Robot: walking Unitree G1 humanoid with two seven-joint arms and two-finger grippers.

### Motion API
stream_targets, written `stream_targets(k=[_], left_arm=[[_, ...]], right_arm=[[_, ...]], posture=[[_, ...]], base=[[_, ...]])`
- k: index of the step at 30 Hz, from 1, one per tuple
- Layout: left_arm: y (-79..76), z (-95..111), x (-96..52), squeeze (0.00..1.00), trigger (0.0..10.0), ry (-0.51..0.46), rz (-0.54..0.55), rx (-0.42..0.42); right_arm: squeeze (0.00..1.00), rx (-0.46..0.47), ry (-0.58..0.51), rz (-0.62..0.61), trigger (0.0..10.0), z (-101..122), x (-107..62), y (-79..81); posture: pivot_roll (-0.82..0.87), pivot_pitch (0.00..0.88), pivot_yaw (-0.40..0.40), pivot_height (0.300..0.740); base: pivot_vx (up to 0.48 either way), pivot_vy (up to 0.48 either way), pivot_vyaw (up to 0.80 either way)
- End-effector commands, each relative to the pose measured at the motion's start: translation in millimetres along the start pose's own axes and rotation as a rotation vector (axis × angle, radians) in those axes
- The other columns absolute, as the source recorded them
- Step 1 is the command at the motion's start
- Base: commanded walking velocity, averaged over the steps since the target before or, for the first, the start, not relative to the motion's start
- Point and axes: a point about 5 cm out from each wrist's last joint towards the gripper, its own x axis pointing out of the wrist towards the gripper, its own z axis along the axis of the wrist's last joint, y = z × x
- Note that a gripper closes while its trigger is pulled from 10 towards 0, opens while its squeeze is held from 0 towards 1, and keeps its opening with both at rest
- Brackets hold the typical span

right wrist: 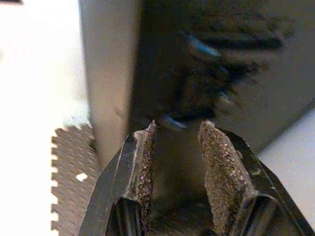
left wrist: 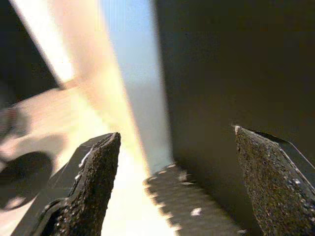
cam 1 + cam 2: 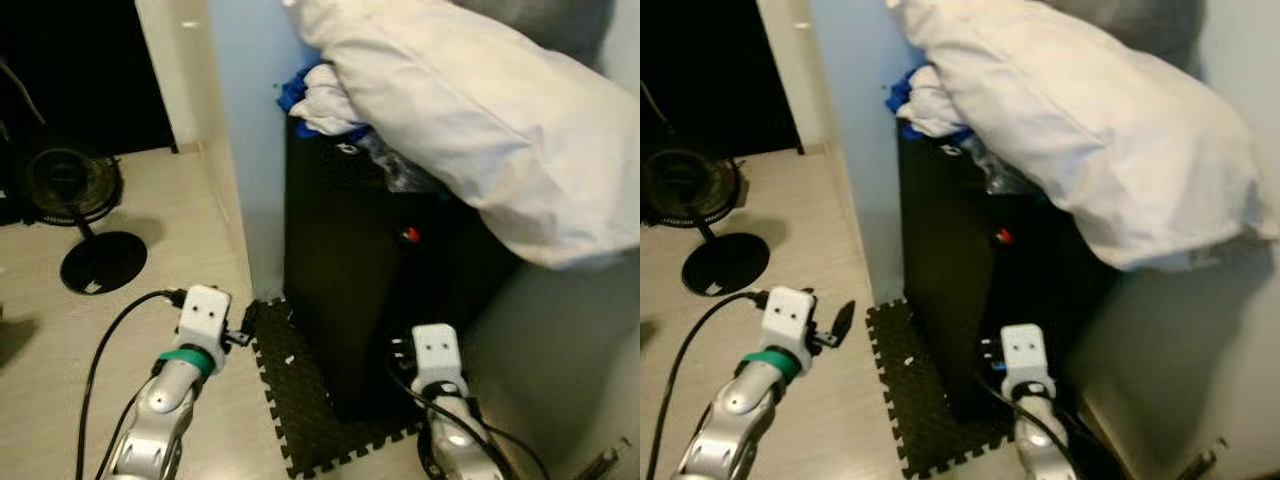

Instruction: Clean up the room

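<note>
The left gripper (image 2: 174,182) is spread wide with nothing between its fingers (image 2: 91,184) — it hovers low over the pale floor (image 3: 60,330), just at the corner of the foam mat (image 3: 310,400). The right gripper (image 1: 177,162) has its two pads (image 1: 216,167) close together with a narrow gap, holding nothing; it sits right up against the lower face of the black cabinet (image 3: 340,270), near a cluster of dark cables (image 1: 206,78) that is too blurred to make out.

One black cabinet stands on one dark interlocking foam mat, whose toothed edge juts out past the cabinet's base toward the left arm. On top lies one large white pillow (image 3: 480,120), hanging over the cabinet's right edge, and tucked under its left end is a bundle of white and blue cloth (image 3: 320,95). A small red dot (image 3: 410,235) shows on the cabinet's front.

The cabinet backs onto a pale blue wall (image 3: 245,130) that ends in a cream corner post (image 3: 185,90). Left of that post the floor opens out — one black pedestal fan (image 3: 75,190) stands there on its round base, well apart from both arms.
</note>
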Motion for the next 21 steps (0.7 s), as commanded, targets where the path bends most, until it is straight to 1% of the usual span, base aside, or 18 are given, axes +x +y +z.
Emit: stream_targets(k=[1,12,21], left_arm=[[-3.2,-4.8,-3.1,0.0,10.0,0.019,-0.005,-0.008],[-2.3,-7.4,-4.9,0.0,10.0,0.037,-0.001,-0.029],[-2.3,-10.5,-4.5,0.0,10.0,0.064,0.009,-0.022]], right_arm=[[0.0,-0.002,0.034,0.008,10.0,-7.9,-4.1,1.1],[0.0,0.004,0.043,0.024,10.0,-11.4,-7.8,3.7],[0.0,0.004,0.045,0.029,10.0,-11.5,-8.0,3.0]], posture=[[0.12,0.0,0.037,0.74],[0.12,0.0,0.042,0.74],[0.12,0.0,0.042,0.74]], base=[[0.0,0.0,0.8],[0.0,0.0,0.8],[0.0,0.0,0.8]])
